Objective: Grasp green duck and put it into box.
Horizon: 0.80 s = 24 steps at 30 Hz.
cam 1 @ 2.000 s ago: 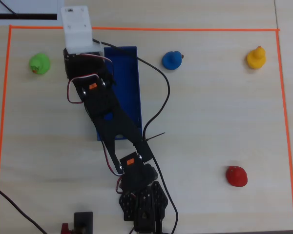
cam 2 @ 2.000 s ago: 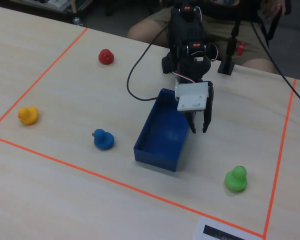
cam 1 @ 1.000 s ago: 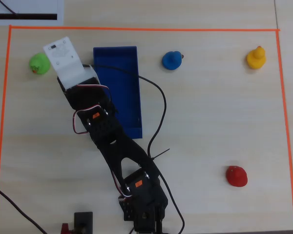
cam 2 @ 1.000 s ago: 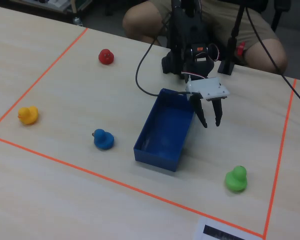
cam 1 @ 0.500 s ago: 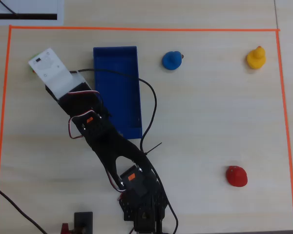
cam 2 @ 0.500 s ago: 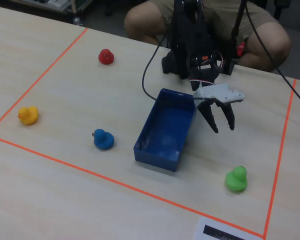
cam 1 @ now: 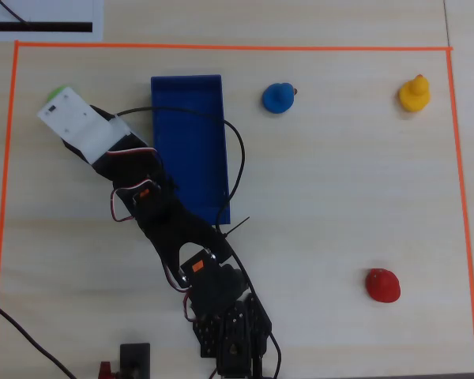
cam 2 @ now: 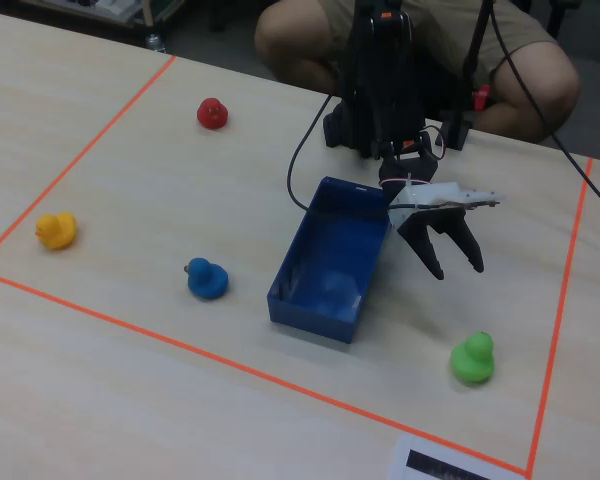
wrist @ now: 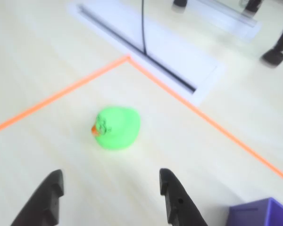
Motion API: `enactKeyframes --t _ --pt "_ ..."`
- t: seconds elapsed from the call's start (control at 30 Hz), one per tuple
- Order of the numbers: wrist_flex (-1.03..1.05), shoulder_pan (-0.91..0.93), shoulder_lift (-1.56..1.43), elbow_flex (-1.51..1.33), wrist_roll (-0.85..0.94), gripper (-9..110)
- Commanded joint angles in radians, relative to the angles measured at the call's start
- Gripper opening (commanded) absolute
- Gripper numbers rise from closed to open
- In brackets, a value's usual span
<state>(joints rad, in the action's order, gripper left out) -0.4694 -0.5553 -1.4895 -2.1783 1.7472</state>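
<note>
Your claw (cam 2: 456, 268) hangs with its black fingers spread wide and empty, above the bench (cam 2: 130, 220), just beside the long dark blue box (cam 2: 330, 262). The small lime-green rubber duck (cam 2: 472, 358) sits on the bench near that box's far corner, clear of both fingertips (wrist: 54, 181).

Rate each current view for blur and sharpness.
Wrist view: motion-smeared; green duck and the open end effector have soft edges. Overhead view: crisp, evenly lit, blue box sharp. Fixed view: mostly sharp, soft shadow under the green duck.
</note>
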Motion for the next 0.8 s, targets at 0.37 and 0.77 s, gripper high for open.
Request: enactKeyframes --t 0.37,0.77 --pt "-0.034 -0.058 0.147 0.245 -0.092 32" --pt "-0.046 -0.075 0.382 0.476 -0.107 32"
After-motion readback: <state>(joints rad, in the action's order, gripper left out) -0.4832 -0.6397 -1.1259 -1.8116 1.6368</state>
